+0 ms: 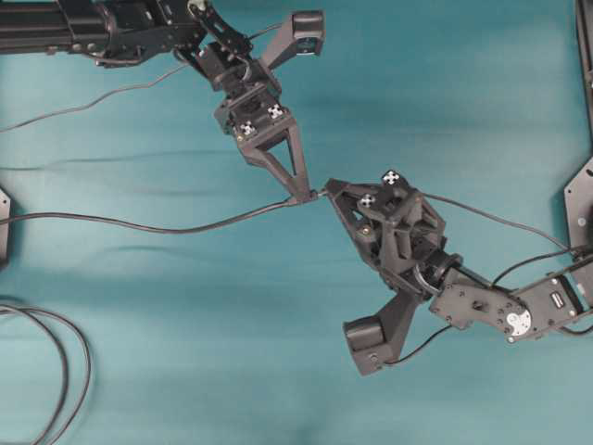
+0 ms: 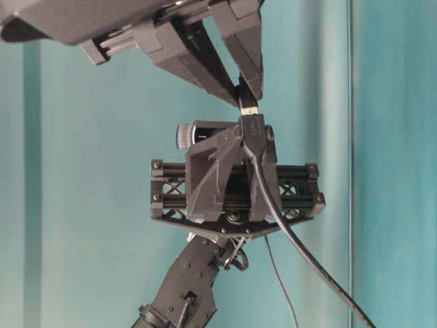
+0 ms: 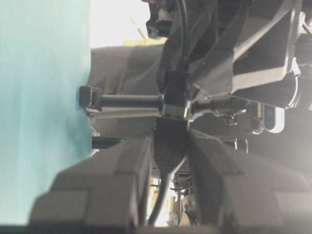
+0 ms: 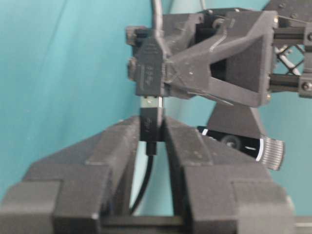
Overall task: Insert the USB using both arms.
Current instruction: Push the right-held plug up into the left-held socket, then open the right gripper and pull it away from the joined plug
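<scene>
The USB [image 4: 150, 103] is a small black plug with a silvery tip, and my right gripper [image 4: 150, 123] is shut on its body. Its tip meets the mouth of the black socket end [image 4: 148, 70], with a short strip of silver still showing between them. My left gripper [image 3: 170, 137] is shut on that socket end [image 3: 170, 141]. From overhead the two grippers meet tip to tip at mid-table, left gripper [image 1: 298, 197] and right gripper [image 1: 332, 189], both lifted off the cloth. The table-level view shows the USB [image 2: 250, 107] directly above the socket end [image 2: 251, 131].
A dark cable [image 1: 139, 225] trails left from the socket end across the teal cloth [image 1: 463, 93]. A looped grey cable [image 1: 82, 366] lies at the lower left. Black mounts sit at the left edge [image 1: 4, 222] and right edge [image 1: 580, 199].
</scene>
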### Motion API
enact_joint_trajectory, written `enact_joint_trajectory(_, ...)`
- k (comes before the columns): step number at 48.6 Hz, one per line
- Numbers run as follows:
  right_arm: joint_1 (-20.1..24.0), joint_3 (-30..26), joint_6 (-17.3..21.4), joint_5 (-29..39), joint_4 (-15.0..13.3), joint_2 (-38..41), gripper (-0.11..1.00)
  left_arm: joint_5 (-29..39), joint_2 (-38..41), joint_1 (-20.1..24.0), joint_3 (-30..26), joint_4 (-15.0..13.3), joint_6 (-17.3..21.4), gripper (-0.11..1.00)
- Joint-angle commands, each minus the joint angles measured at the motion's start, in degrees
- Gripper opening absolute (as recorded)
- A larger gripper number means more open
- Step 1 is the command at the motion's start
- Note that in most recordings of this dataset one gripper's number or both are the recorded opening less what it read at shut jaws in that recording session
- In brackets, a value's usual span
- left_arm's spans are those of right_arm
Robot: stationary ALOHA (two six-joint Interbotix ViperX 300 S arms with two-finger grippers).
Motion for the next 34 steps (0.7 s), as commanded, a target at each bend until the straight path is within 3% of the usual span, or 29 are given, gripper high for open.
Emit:
enact_joint_trajectory(1,0.53,-2.37,0.09,-0.53,-0.62,-0.53,0.20,-0.79,-0.88,0.88,-2.02,-0.26,0.09,0.16)
enact_joint_trajectory(13,0.62,-2.99,-0.18,-0.53,-0.62,-0.53,0.20,-1.67,-0.88,0.88,-3.16,-0.26,2.20,0.16)
enact_joint_trajectory(34,0.62,-3.34,-0.18,-0.35,-0.62,-0.53,0.20,-2.29,-0.70,0.88,-3.69,-0.26,2.20,0.16)
